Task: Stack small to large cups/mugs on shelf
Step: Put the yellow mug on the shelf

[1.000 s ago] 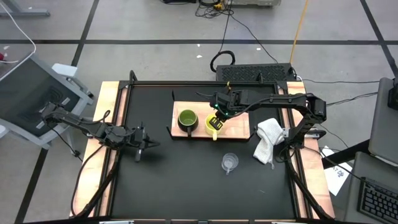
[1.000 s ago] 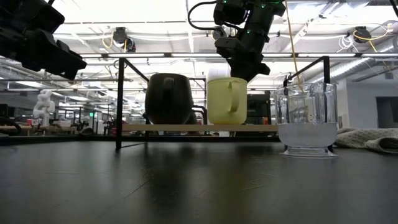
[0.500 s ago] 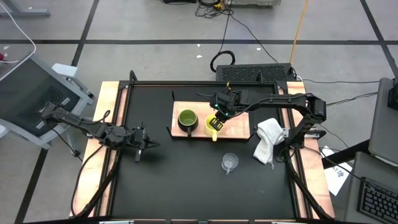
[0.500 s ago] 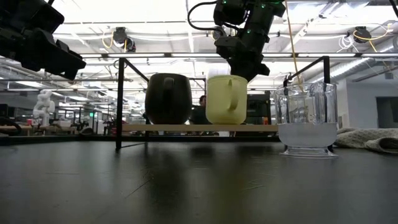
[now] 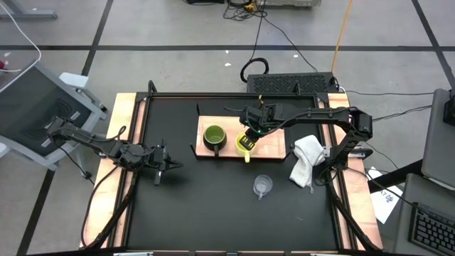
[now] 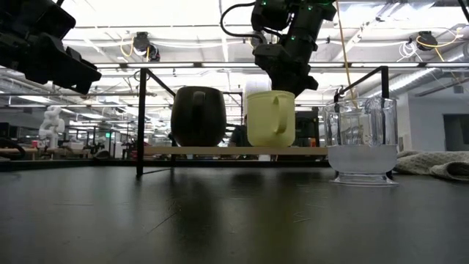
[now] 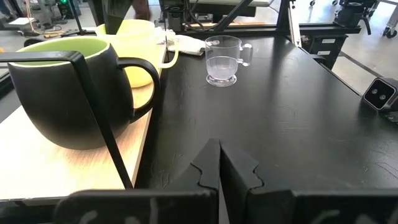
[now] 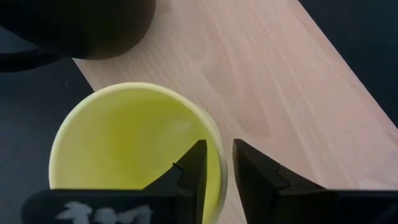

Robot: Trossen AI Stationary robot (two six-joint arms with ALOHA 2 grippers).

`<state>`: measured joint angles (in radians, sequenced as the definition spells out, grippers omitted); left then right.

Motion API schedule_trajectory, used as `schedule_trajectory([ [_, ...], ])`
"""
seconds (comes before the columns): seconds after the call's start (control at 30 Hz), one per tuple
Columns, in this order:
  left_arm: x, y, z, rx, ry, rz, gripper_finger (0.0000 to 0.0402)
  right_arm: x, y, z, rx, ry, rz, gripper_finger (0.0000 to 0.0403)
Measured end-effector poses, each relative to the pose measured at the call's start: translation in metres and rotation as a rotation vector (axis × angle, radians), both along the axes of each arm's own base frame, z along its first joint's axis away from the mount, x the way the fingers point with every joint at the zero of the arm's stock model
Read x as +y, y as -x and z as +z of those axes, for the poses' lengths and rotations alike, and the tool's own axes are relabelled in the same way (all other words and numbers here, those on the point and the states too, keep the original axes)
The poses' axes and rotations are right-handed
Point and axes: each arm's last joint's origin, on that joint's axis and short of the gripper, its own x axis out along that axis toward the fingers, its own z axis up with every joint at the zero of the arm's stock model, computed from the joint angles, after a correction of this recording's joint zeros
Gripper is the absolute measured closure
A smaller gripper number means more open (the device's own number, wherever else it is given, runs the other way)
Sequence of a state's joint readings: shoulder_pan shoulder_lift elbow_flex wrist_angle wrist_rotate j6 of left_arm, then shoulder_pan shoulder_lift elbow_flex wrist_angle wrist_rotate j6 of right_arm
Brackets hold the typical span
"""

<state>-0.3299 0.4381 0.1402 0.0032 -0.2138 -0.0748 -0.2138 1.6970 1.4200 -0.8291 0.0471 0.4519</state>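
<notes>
The dark olive-green mug (image 5: 213, 136) and the yellow mug (image 5: 246, 144) stand side by side on the wooden shelf (image 5: 274, 142), the green one to the left. My right gripper (image 8: 219, 149) comes down on the yellow mug (image 6: 271, 119), open around its rim. The clear cup (image 5: 263, 185) stands on its base on the black tabletop, nearer than the shelf. My left gripper (image 7: 219, 163) is shut and empty, above the table left of the shelf (image 5: 162, 168). My right gripper has the yellow mug's rim (image 8: 214, 134) on its far right side, one finger inside the mug and one outside. The fingers point down from above. The mug is upright with its base at the level of the board; I cannot tell whether it rests there.
A crumpled white cloth (image 5: 307, 160) lies on the table right of the shelf. The shelf's black metal posts (image 6: 139, 121) rise at its corners. Wooden rails (image 5: 114, 178) run along the table's sides. Bare tabletop lies in front of the shelf and around the clear cup.
My right gripper has moved the yellow mug slightly toward the table's right along the shelf. The mug has stayed upright.
</notes>
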Motion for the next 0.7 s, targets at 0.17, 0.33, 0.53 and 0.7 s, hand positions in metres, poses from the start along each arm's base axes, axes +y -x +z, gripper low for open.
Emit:
schedule_trajectory([
  [0.17, 0.0, 0.0, 0.0, 0.0, 0.0, 0.0, 0.0384, -0.0002, -0.0009, 0.0006, -0.01, 0.004, 0.003, 0.0332],
  [0.33, 0.0, 0.0, 0.0, 0.0, 0.0, 0.0, 0.0383, 0.0022, -0.002, 0.001, -0.015, 0.011, 0.023, 0.0332],
  [0.53, 0.0, 0.0, 0.0, 0.0, 0.0, 0.0, 0.0383, 0.0043, -0.0027, 0.0016, -0.02, 0.014, 0.034, 0.0332],
  [0.7, 0.0, 0.0, 0.0, 0.0, 0.0, 0.0, 0.0382, 0.0044, -0.0024, 0.007, -0.05, 0.029, 0.053, 0.0332],
])
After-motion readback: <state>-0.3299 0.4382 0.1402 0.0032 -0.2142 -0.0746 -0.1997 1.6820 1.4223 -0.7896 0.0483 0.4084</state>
